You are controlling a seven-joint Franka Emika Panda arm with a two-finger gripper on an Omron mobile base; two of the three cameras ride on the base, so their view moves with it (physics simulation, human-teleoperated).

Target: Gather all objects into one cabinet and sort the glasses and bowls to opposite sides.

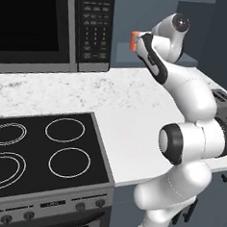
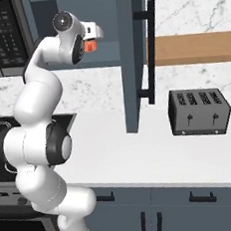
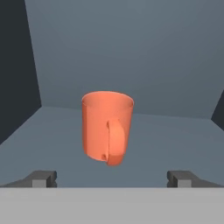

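- Inside the cabinet (image 3: 122, 52), on its grey-blue shelf, the orange cup (image 3: 107, 127) stands upright, long axis vertical, mouth up.
- Its handle faces the hand camera.
- The gripper (image 3: 111, 178) sits just short of it, jaws spread wide, gripping nothing.

No readable text anywhere. The microwave keypad (image 1: 95, 29) has button markings, too small and blurred to read. Stove knobs (image 1: 28, 216) unlabelled.

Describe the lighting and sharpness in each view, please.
Hand view: soft, even light, the orange cup with a brighter handle, no glare. Left base view: the stovetop is sharp, with no glare. Right base view: the toaster is clear, with flat shading.
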